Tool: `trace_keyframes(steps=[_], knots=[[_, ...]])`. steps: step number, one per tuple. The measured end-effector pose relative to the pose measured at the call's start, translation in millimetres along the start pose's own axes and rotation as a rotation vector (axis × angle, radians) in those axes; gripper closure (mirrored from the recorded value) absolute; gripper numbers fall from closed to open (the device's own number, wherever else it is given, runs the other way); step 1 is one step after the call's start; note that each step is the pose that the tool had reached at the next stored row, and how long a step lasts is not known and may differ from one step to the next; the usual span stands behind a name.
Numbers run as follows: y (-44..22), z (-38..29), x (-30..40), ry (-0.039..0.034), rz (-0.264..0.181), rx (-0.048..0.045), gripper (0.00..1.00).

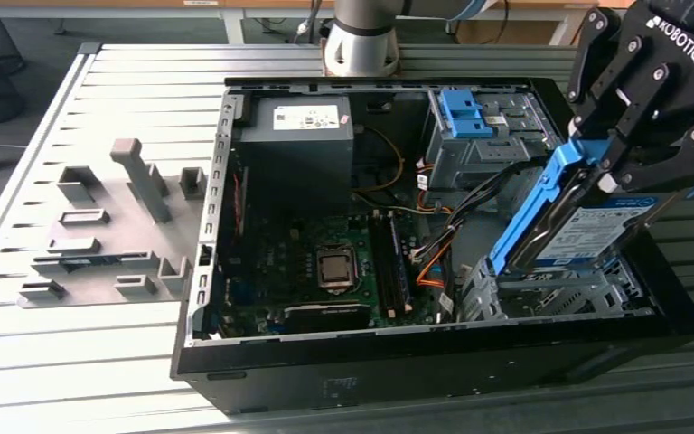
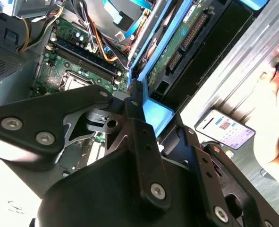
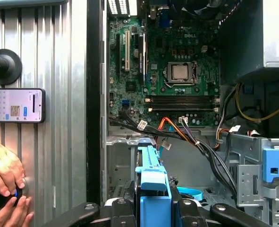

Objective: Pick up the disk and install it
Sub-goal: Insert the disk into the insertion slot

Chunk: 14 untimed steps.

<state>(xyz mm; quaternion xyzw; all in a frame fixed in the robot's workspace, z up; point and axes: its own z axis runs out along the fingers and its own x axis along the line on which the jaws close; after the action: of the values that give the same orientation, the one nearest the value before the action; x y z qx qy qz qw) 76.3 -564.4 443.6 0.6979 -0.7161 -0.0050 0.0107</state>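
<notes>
The disk (image 1: 588, 221) is a silver drive with a white-and-blue label and blue rails. It hangs tilted, its lower end at the mouth of the metal drive cage (image 1: 540, 294) in the open computer case's corner at the exterior view's right. My gripper (image 1: 636, 172) is shut on the disk's upper end. In the second wrist view the disk's green underside (image 2: 186, 38) and blue rail (image 2: 156, 111) run away from the gripper (image 2: 139, 101). In the first wrist view the blue rail end (image 3: 151, 182) sits between the fingers (image 3: 118, 208), above the cage.
The black case (image 1: 444, 334) lies open on a slatted metal table, showing the motherboard (image 1: 323, 262), cables and a grey power supply box (image 1: 293, 136). A bare blue bracket (image 1: 462, 113) sits in the far cage. Grey fixtures (image 1: 106, 235) stand at the exterior view's left. A person's hands (image 3: 4, 189) and a phone (image 3: 14, 105) are beside the case.
</notes>
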Motion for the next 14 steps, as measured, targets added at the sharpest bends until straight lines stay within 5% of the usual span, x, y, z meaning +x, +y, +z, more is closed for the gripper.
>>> trace_keyframes(steps=[14], knots=[[-0.1,9.1,3.1,-0.0002,0.001,0.0001,0.64]])
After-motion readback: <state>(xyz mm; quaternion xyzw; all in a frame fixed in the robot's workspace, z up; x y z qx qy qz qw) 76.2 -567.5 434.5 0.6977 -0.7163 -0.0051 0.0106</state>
